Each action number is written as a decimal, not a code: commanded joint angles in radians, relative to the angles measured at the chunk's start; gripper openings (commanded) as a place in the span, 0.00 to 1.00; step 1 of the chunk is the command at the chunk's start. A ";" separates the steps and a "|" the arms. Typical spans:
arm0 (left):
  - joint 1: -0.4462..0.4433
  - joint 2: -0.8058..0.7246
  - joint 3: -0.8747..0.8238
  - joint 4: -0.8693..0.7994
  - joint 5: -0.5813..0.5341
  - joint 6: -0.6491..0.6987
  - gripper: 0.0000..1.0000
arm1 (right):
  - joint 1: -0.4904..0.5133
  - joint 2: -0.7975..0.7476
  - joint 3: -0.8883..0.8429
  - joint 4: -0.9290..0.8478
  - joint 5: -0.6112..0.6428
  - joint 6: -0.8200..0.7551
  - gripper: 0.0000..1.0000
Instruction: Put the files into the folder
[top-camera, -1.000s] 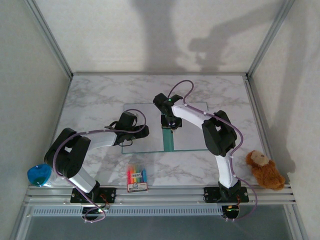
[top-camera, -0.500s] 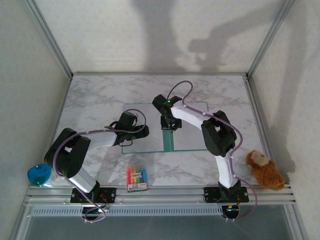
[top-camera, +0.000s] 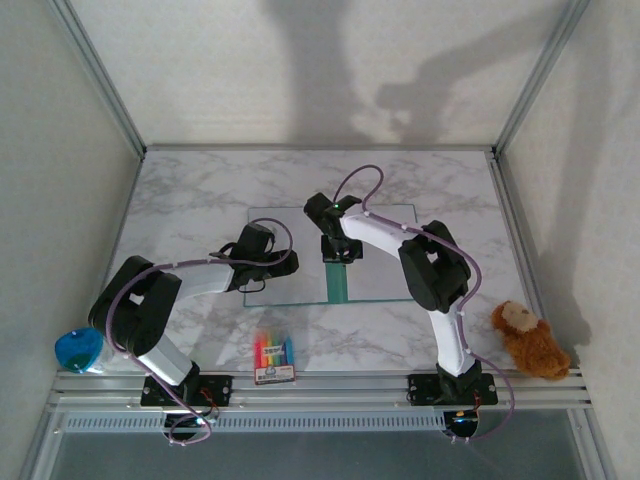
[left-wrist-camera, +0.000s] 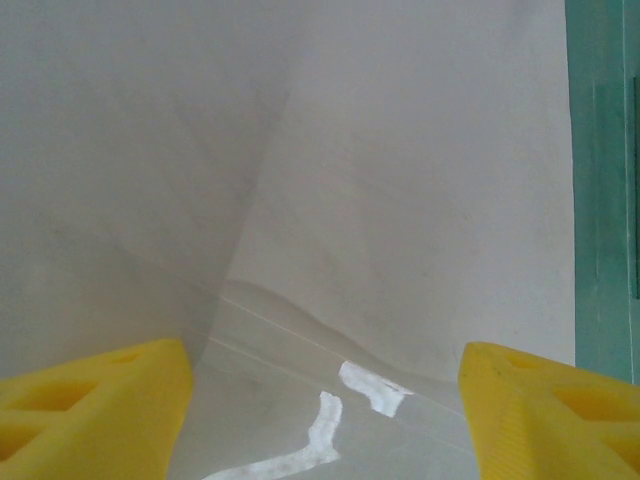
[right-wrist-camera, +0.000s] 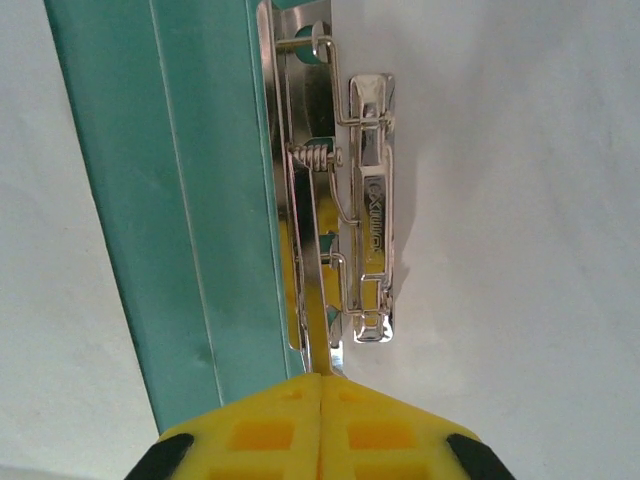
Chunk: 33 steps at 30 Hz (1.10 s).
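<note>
You get soft, dim light: shadows cross the back wall (top-camera: 330, 70), upper frame; glare low in left wrist view.

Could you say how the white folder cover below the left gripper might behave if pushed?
The white folder cover would likely slide rather than buckle: it is a flat, stiff panel. Probably stiff, keeping its shape if lifted by one edge.

Crayon box (top-camera: 274, 359) near front edge, brown teddy bear (top-camera: 528, 339) at right, blue object (top-camera: 78, 350) at left
</note>
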 joint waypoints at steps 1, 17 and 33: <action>-0.006 0.049 -0.049 -0.106 -0.019 -0.014 0.73 | 0.000 0.052 -0.047 -0.064 0.067 0.006 0.07; -0.013 0.050 -0.052 -0.103 -0.019 -0.019 0.73 | -0.001 0.082 -0.062 -0.050 0.076 0.010 0.06; -0.014 0.057 -0.050 -0.104 -0.023 -0.022 0.73 | 0.000 0.088 -0.047 -0.012 0.014 0.007 0.06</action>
